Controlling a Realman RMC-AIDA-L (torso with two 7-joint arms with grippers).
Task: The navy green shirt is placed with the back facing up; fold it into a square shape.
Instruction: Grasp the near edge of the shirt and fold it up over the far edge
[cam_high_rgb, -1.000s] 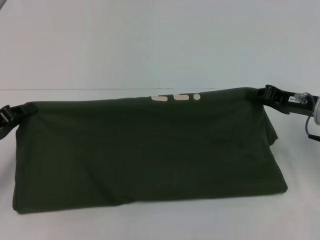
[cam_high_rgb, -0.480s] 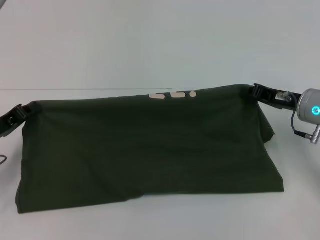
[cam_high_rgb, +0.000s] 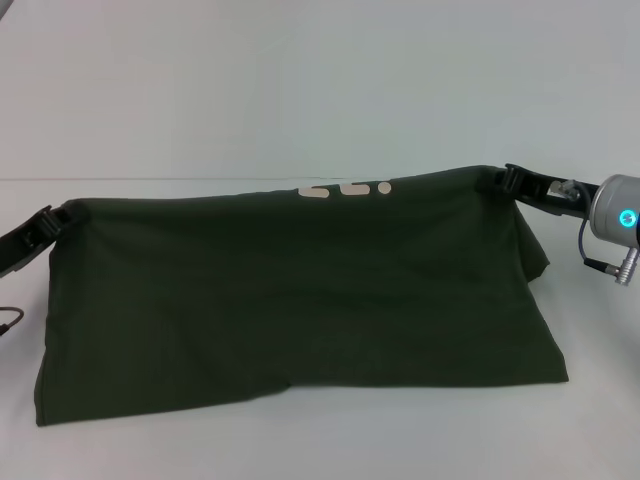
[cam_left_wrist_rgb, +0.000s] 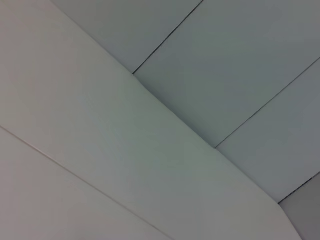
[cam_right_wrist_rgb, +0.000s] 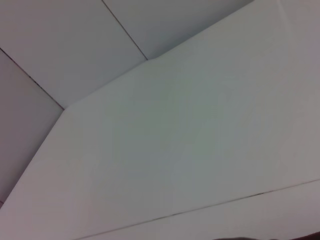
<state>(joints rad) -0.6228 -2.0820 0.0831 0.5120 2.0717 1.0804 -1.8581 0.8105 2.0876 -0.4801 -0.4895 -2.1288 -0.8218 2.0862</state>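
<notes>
The navy green shirt hangs stretched between my two grippers in the head view, and its lower edge rests on the white table. A small pale print shows at the raised top edge. My left gripper is shut on the shirt's upper left corner. My right gripper is shut on the upper right corner. A fold of fabric droops below the right corner. Neither wrist view shows the shirt or any fingers, only pale flat surfaces.
A thin cable of my left arm hangs at the far left. The right wrist housing with a teal light hangs at the right edge. A seam line runs behind the shirt.
Both grippers have moved inward toward each other and slightly up with the shirt's corners. The top edge and the print have shifted a little farther back.
</notes>
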